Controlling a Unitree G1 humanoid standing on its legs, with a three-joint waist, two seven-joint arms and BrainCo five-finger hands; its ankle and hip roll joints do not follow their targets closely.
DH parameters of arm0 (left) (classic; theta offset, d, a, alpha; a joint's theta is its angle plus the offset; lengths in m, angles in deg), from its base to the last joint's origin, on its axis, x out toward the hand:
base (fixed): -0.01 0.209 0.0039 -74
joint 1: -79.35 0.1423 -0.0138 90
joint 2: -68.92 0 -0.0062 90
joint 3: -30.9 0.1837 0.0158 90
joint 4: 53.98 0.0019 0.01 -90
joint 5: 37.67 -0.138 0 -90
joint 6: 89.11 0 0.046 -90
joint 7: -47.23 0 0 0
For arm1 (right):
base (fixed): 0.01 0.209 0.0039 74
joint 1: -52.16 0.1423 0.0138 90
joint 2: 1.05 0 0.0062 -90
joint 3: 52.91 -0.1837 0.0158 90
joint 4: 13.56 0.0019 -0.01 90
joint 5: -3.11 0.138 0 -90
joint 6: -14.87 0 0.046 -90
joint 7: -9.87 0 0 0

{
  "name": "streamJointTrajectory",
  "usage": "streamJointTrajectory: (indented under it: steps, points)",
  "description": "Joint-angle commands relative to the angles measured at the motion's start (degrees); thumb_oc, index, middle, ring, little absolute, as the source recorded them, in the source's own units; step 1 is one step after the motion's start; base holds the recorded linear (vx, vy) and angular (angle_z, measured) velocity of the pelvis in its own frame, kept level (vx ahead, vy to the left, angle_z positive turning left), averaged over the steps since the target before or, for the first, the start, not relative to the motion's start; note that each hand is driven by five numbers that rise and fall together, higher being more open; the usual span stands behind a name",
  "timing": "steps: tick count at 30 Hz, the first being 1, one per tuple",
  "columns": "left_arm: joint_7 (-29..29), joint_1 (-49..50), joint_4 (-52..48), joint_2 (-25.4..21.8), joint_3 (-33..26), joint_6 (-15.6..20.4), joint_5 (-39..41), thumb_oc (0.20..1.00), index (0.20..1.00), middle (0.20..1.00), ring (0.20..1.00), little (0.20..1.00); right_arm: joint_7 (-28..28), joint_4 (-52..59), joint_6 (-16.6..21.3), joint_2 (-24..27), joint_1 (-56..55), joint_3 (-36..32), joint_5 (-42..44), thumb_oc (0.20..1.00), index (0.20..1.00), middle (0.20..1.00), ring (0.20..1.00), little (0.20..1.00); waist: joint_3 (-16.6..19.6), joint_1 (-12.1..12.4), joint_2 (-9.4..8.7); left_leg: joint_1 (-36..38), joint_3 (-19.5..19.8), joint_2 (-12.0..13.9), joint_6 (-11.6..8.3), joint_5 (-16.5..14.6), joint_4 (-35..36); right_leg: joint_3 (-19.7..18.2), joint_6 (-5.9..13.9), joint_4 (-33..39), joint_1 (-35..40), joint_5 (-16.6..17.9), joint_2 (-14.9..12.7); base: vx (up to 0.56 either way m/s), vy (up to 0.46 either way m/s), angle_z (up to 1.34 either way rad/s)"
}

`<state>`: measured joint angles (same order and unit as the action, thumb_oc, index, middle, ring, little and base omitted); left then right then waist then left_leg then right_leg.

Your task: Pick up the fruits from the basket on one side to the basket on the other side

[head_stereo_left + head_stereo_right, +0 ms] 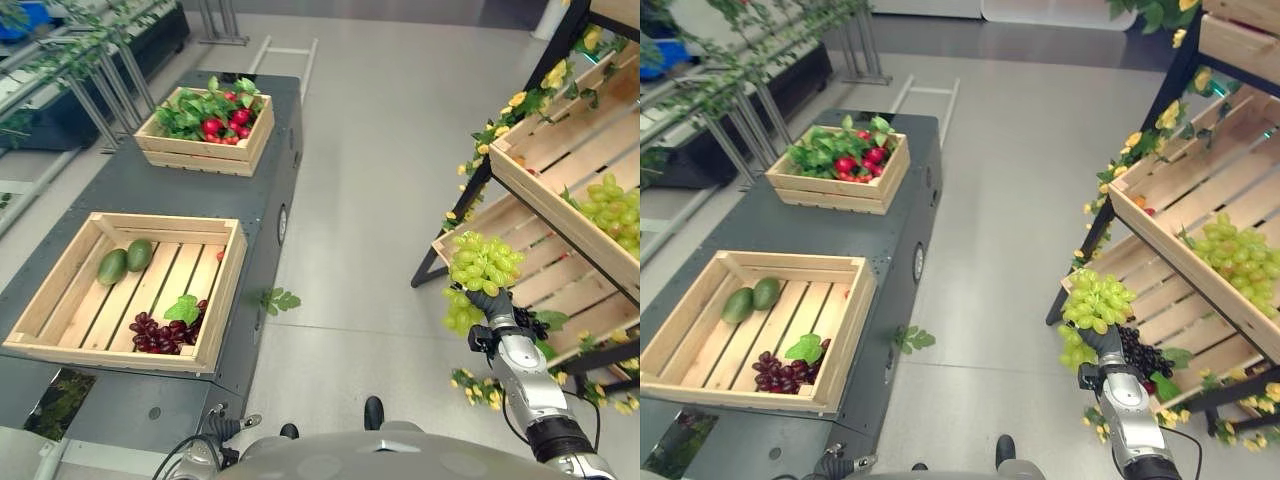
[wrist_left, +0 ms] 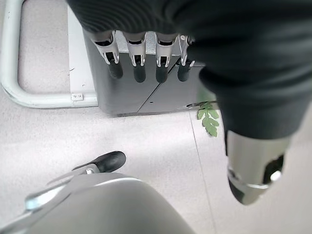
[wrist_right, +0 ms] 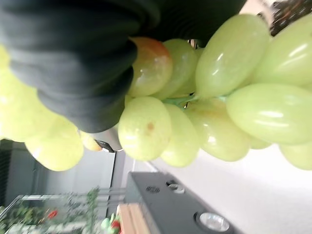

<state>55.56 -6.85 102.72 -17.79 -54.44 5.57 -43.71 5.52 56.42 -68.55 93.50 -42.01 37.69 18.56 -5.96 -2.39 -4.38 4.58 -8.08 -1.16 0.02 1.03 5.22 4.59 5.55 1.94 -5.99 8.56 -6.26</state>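
My right hand (image 1: 492, 303) is clenched around a bunch of green grapes (image 1: 484, 262), held in the air just off the front edge of the lower shelf crate (image 1: 545, 285). My left hand (image 2: 146, 63) hangs relaxed, fingers straight, grasping nothing. On the dark table (image 1: 150, 195), the near wooden crate (image 1: 228, 290) contains two avocados (image 1: 124, 260) near its left edge and dark grapes (image 1: 160, 332) at its front edge.

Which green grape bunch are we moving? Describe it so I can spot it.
Start at the wooden rack on the right. The green grape bunch hangs before its lower crate, held up by the right robot hand. The other green bunch lies in the crate above.
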Motion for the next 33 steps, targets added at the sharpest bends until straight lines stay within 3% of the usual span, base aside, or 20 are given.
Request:
streamJointTrajectory:
  steps: [1,3,4,9,14,18,20,22,23,24,26,30,32,33]
  points:
    - [1.07,-3.28,2.92,-0.46,0.44,0.17,-3.86,1.000,1.000,1.000,1.000,1.000,-1.14,7.37,4.99,1.00,5.51,-2.90,2.59,0.200,0.200,0.200,0.200,0.200,-1.30,0.62,1.09,-0.76,1.91,-1.40,1.49,-3.53,-0.22,6.78,2.61,-6.06,-0.70,-4.84,-0.24,0.02,-0.044,-0.59]
    - [1.14,-3.16,3.30,-0.89,-0.26,-0.21,-4.13,1.000,1.000,1.000,1.000,1.000,-0.77,8.44,4.88,1.32,5.48,-2.44,2.73,0.200,0.200,0.200,0.200,0.200,-1.52,1.04,0.85,-0.43,-0.07,-0.72,0.73,-3.83,-0.23,13.12,2.48,-5.55,-1.37,-4.03,-0.96,0.02,-0.060,-0.90]
    - [0.88,-3.26,3.09,-1.39,-0.91,-0.30,-4.05,1.000,1.000,1.000,1.000,1.000,-0.81,8.88,4.68,1.57,5.81,-1.84,2.56,0.200,0.200,0.200,0.200,0.200,-1.55,1.49,0.41,-0.07,-2.92,-0.29,0.29,-4.43,-0.66,19.08,2.74,-4.54,-1.36,-3.47,-2.49,0.03,-0.058,-1.18]
    - [1.08,-3.45,1.70,-1.58,-0.87,-0.18,-3.72,1.000,1.000,1.000,1.000,1.000,-0.89,9.18,4.50,2.26,5.88,-1.42,2.39,0.200,0.200,0.200,0.200,0.200,-1.80,1.32,0.54,1.14,-5.11,-0.31,0.57,-5.13,-0.78,16.64,2.53,-3.94,-0.85,-3.23,-1.11,0.07,-0.044,-0.56]
    - [1.20,-4.94,-0.29,-1.49,-0.04,0.32,-1.35,1.000,1.000,1.000,1.000,1.000,-0.53,10.98,4.40,4.14,5.68,-1.35,2.69,0.200,0.200,0.200,0.200,0.200,-1.30,-0.42,2.69,3.12,-7.77,0.64,0.30,-7.22,-2.58,12.86,1.14,-3.31,0.30,-4.67,1.81,0.11,-0.081,-0.50]
    - [1.50,-5.42,-0.90,-1.05,-0.92,0.73,2.41,1.000,1.000,1.000,1.000,1.000,-0.48,11.37,4.48,5.40,6.56,-0.93,2.95,0.200,0.200,0.200,0.200,0.200,-1.66,-1.12,3.13,1.63,-8.61,1.29,0.20,-10.71,-12.03,8.56,-0.18,-2.98,1.09,-5.75,3.65,0.09,-0.090,-0.53]
    - [1.93,-5.79,-1.75,-0.71,-1.25,1.31,4.46,1.000,1.000,1.000,1.000,1.000,-0.23,11.70,4.66,6.27,7.11,-0.94,3.30,0.200,0.200,0.200,0.200,0.200,-2.86,-0.82,2.42,-2.78,-6.30,1.40,-0.63,-10.92,-22.58,6.70,-1.16,-2.89,1.90,-6.30,3.83,0.06,-0.133,-0.83]
    - [2.43,-5.98,-1.42,-0.25,-1.40,1.10,5.77,1.000,1.000,1.000,1.000,1.000,-0.05,12.00,4.59,6.83,7.11,-1.04,3.53,0.200,0.200,0.200,0.200,0.200,-3.73,-0.65,1.50,-7.82,-3.32,0.97,-2.25,-8.84,-33.19,5.38,-2.30,-2.48,3.42,-7.07,3.93,0.05,-0.118,-0.63]
    - [2.43,-5.98,-1.42,-0.26,-1.41,1.10,5.77,1.000,1.000,1.000,1.000,1.000,-0.05,12.00,4.59,6.81,7.12,-1.03,3.53,0.200,0.200,0.200,0.200,0.200,-3.65,-0.70,1.45,-7.90,-3.29,0.91,-2.24,-8.78,-33.14,5.41,-2.30,-2.48,3.33,-7.06,3.87,0.09,-0.104,-0.32]
    - [2.72,-5.77,-0.26,0.29,-2.10,0.94,7.15,1.000,1.000,1.000,1.000,1.000,0.12,12.31,4.46,7.22,6.91,-1.26,3.84,0.200,0.200,0.200,0.200,0.200,-4.46,-0.18,0.76,-10.78,0.66,-0.68,-2.96,-6.41,-40.13,3.21,-3.25,-2.20,4.92,-7.71,4.45,0.09,-0.085,-0.54]
    - [3.59,-5.37,0.72,0.59,-2.88,0.89,8.01,1.000,1.000,1.000,1.000,1.000,-0.08,12.04,4.42,7.22,6.43,-1.55,3.81,0.200,0.200,0.200,0.200,0.200,-5.26,0.57,0.25,-14.25,4.22,-2.72,-2.89,-4.90,-44.26,0.99,-3.70,-2.18,5.97,-8.02,4.73,0.09,-0.066,-0.80]
    - [4.72,-3.02,1.81,1.27,-4.42,0.76,9.74,1.000,1.000,1.000,1.000,1.000,-0.70,11.76,4.64,6.71,6.08,-1.81,3.51,0.200,0.200,0.200,0.200,0.200,-6.65,2.92,0.23,-19.54,9.81,-2.82,-0.78,-6.55,-40.96,-3.97,-3.34,-1.39,8.77,-8.50,6.07,0.08,0.056,-0.87]
    - [4.95,-2.25,2.94,1.23,-5.37,0.83,10.39,1.000,1.000,1.000,1.000,1.000,-0.41,11.67,5.00,6.57,6.47,-1.35,3.37,0.200,0.200,0.200,0.200,0.200,-6.62,4.06,0.22,-19.56,15.53,-4.22,-0.51,-5.90,-31.18,-6.93,-3.02,-0.82,8.64,-8.35,6.90,0.10,0.122,-1.09]
    - [5.05,-2.12,3.83,1.19,-5.84,0.93,10.75,1.000,1.000,1.000,1.000,1.000,-0.24,11.60,5.23,6.63,6.59,-1.06,3.23,0.200,0.200,0.200,0.200,0.200,-6.83,4.89,0.36,-18.72,19.12,-3.86,-1.32,-3.47,-25.09,-8.99,-2.90,-0.43,9.00,-8.38,7.82,0.11,0.138,-0.85]
